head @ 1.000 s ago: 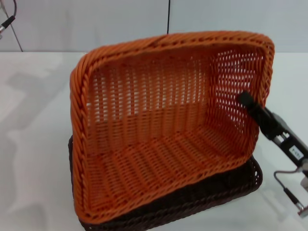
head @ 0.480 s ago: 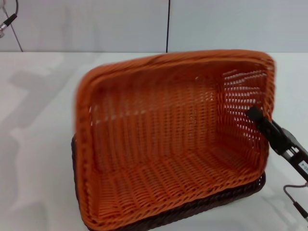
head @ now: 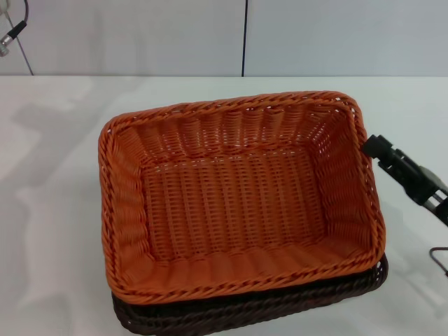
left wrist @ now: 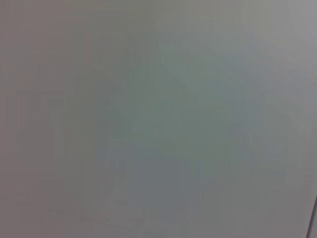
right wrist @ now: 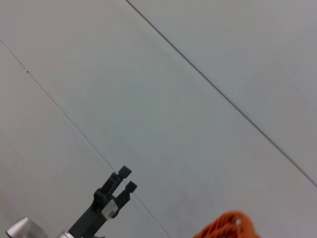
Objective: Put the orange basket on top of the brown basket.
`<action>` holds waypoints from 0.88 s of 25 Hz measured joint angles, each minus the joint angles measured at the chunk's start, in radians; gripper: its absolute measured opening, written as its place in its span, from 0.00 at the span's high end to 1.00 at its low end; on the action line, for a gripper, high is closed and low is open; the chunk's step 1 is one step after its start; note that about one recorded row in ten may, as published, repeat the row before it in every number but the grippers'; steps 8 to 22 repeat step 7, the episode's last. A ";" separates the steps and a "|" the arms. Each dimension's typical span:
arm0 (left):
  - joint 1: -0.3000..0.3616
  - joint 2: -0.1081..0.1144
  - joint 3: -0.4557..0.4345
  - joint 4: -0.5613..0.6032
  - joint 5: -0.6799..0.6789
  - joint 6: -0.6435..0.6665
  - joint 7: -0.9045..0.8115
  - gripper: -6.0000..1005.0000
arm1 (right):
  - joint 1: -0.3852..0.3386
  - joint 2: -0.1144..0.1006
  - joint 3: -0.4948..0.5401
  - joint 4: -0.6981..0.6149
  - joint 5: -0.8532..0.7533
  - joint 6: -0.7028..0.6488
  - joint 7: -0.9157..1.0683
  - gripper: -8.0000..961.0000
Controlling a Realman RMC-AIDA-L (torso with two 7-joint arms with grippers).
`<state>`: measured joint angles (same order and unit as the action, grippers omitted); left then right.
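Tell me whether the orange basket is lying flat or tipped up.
Flat. The orange basket sits level, nested on the brown basket, whose dark rim shows beneath its near edge. The right claw is just off its right rim.

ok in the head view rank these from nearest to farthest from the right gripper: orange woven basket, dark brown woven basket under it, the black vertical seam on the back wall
1. The orange woven wicker basket: its right rim lies just beside the right gripper.
2. The dark brown woven wicker basket: beneath the orange one, showing only along the near edge, lower than the gripper.
3. The black vertical seam: on the back wall, beyond the table.
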<state>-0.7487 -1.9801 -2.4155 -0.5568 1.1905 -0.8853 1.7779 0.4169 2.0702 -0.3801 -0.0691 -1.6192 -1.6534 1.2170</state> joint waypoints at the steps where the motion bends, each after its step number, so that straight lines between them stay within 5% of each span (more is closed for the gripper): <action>1: 0.000 -0.001 -0.001 0.000 0.000 0.002 0.000 0.14 | -0.002 0.000 0.001 -0.024 0.000 -0.003 0.019 0.44; 5: 0.003 -0.006 -0.003 0.000 -0.005 0.008 0.000 0.14 | -0.015 0.000 0.035 -0.112 0.023 -0.040 0.052 0.29; 22: 0.008 -0.013 -0.010 -0.004 -0.007 0.008 0.000 0.14 | -0.021 -0.001 0.066 -0.153 0.055 -0.051 0.055 0.29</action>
